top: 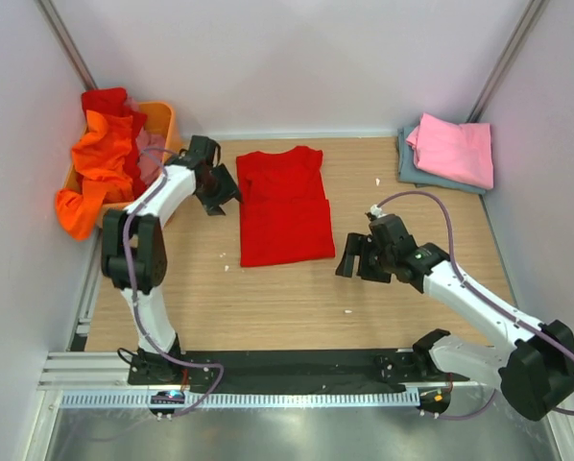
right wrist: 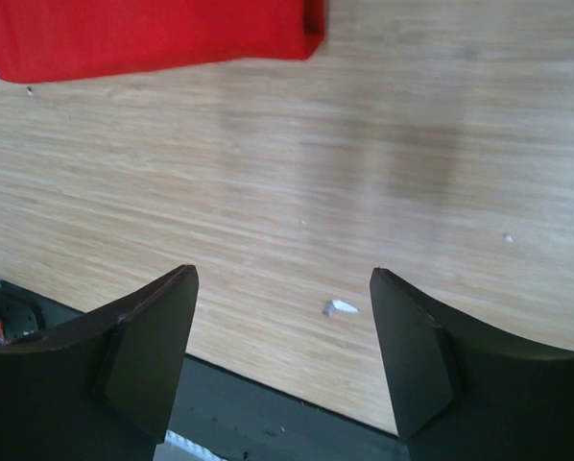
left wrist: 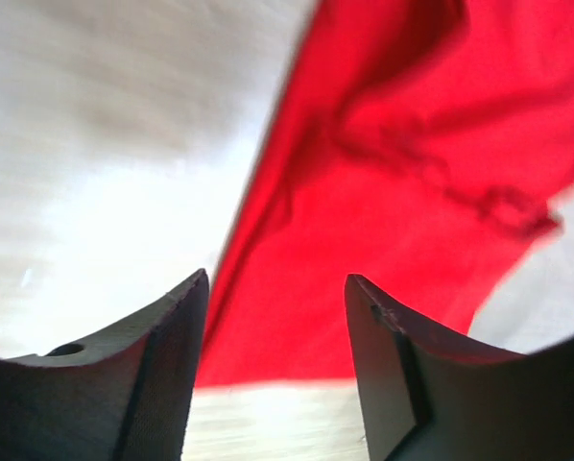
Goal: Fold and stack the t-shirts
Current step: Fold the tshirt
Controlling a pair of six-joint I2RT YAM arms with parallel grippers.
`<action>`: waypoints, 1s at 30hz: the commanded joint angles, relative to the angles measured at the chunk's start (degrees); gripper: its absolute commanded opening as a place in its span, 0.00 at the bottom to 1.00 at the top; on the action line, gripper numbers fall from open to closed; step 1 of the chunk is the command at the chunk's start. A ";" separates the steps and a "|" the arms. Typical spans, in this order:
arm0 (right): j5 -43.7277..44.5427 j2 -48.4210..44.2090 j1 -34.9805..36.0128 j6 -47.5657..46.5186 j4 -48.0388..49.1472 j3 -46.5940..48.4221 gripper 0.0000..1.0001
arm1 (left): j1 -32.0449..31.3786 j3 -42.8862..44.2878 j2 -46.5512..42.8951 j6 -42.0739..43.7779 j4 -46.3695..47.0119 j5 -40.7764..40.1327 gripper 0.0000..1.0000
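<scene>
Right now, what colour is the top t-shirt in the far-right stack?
Pink t-shirt, clearest in the top external view.

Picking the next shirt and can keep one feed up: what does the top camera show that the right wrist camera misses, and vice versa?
Only top: the basket of crumpled shirts far left, the pink t-shirt on a grey-blue one far right, and the left gripper. Only right wrist: a close view of the right gripper, open with nothing between its fingers. Both: the folded red t-shirt on the wooden table.
</scene>
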 commanded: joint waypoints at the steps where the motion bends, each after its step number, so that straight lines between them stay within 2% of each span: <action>1: -2.53 4.15 -0.88 1.11 10.47 0.54 0.79 | -0.68 -9.23 -12.88 4.12 4.54 -1.74 0.62; 2: -3.94 6.09 -1.15 1.81 14.23 0.36 0.82 | -0.86 -14.83 -14.57 4.21 5.88 -0.34 0.64; 5: -7.90 12.41 -1.41 3.22 20.83 -0.08 0.83 | -1.30 -24.59 -20.90 4.03 10.72 2.04 0.66; 10: -8.96 19.72 -2.64 3.75 28.14 -0.17 0.80 | -2.53 -34.90 -26.00 3.94 16.79 3.10 0.66; 18: -14.84 30.78 -10.54 4.19 39.57 -3.33 0.68 | -4.20 -40.72 -27.16 3.24 21.53 2.84 0.65; 22: -17.75 35.01 -11.52 5.16 43.88 -4.65 0.64 | -4.99 -41.25 -26.72 2.89 21.80 2.06 0.65; 27: -21.79 38.71 -11.52 7.27 49.59 -7.02 0.46 | -6.74 -42.74 -27.24 1.93 23.12 1.00 0.65; 28: -21.79 38.98 -11.52 7.36 50.30 -8.07 0.38 | -7.01 -43.70 -27.33 1.75 23.47 0.82 0.64; 30: -21.71 39.33 -11.52 7.01 50.74 -8.87 0.31 | -7.89 -44.85 -27.51 0.96 24.70 -0.06 0.64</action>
